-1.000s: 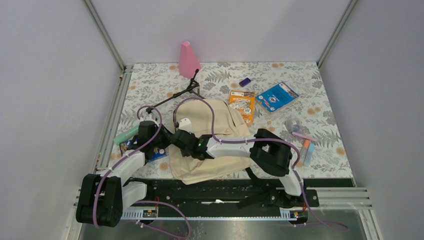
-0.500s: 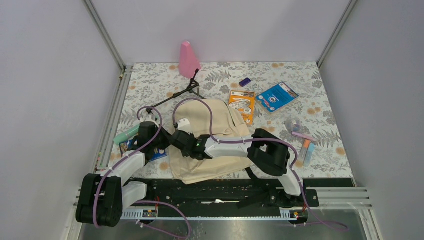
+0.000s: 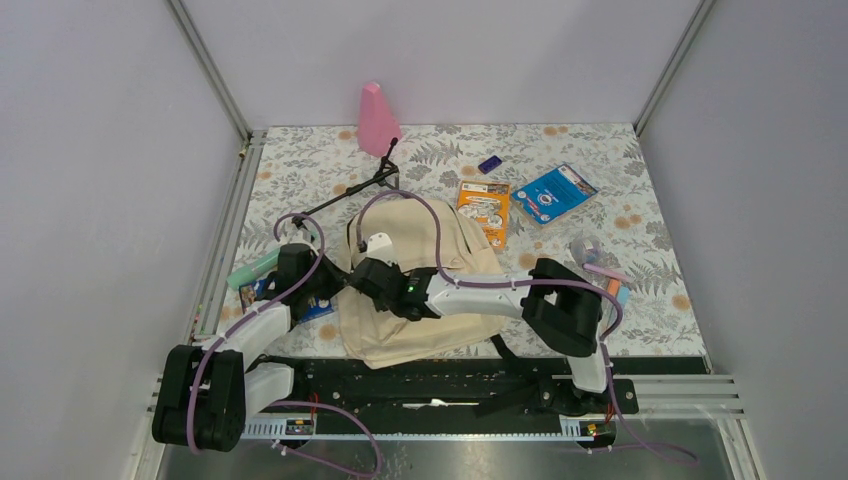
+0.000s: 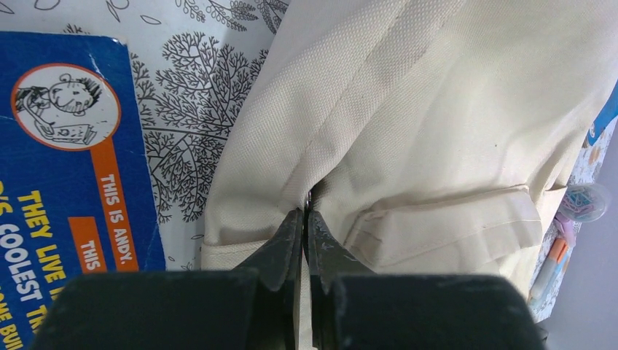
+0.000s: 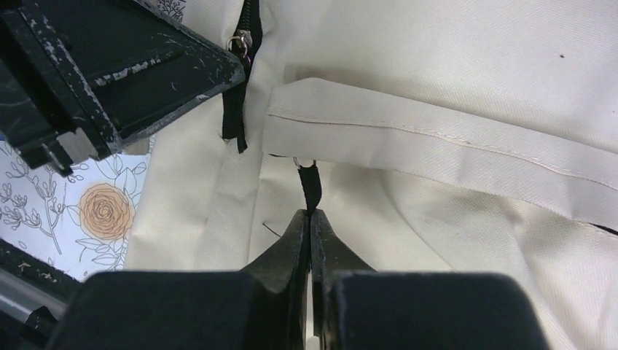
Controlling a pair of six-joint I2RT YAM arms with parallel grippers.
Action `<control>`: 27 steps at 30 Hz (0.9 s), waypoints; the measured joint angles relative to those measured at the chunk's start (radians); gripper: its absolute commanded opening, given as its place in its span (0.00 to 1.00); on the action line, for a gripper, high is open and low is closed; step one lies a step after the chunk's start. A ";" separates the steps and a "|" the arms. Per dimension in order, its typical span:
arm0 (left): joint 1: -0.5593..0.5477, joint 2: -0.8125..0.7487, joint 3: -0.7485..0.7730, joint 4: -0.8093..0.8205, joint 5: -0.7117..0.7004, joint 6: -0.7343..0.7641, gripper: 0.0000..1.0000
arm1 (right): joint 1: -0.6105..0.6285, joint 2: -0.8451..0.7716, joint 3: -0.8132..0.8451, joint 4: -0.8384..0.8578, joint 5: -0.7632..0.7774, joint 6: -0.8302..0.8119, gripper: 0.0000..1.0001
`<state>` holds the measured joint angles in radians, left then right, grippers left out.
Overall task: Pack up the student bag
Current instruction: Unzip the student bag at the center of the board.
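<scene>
The student bag [image 3: 425, 262], cream fabric with black trim, lies flat at the table's middle front. My left gripper [image 3: 336, 282] is at the bag's left edge. In the left wrist view it [image 4: 305, 213] is shut on a black zipper end at the bag's seam. My right gripper [image 3: 360, 272] is just right of it. In the right wrist view it [image 5: 311, 214] is shut on a black zipper pull strap [image 5: 309, 182] under a cream flap [image 5: 437, 146]. The black zipper end [image 5: 235, 109] hangs beside the left gripper's body [image 5: 109, 65].
A blue book [image 4: 65, 182] lies just left of the bag, under my left arm. An orange book [image 3: 484, 207], a blue booklet [image 3: 554, 192] and a purple item [image 3: 489, 164] lie behind the bag. Markers [image 3: 612, 298] lie at the right, a pink object [image 3: 377, 120] at the back, and a green item [image 3: 252, 270] at the left.
My right arm has shifted a little to the right and away, its gripper now shut on the strap. The left arm has hardly moved.
</scene>
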<state>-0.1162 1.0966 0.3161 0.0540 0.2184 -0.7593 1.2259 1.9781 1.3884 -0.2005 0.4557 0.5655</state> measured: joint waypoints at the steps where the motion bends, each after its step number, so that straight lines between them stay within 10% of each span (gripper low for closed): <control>1: 0.002 0.000 0.000 -0.001 0.000 0.000 0.00 | 0.000 -0.010 -0.007 0.000 0.000 0.000 0.00; 27: 0.042 -0.002 0.000 -0.020 0.019 -0.001 0.00 | -0.056 -0.138 -0.074 -0.054 -0.043 -0.034 0.00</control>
<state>-0.0746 1.0950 0.3161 0.0338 0.2375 -0.7601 1.1702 1.8404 1.3144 -0.2543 0.4126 0.5320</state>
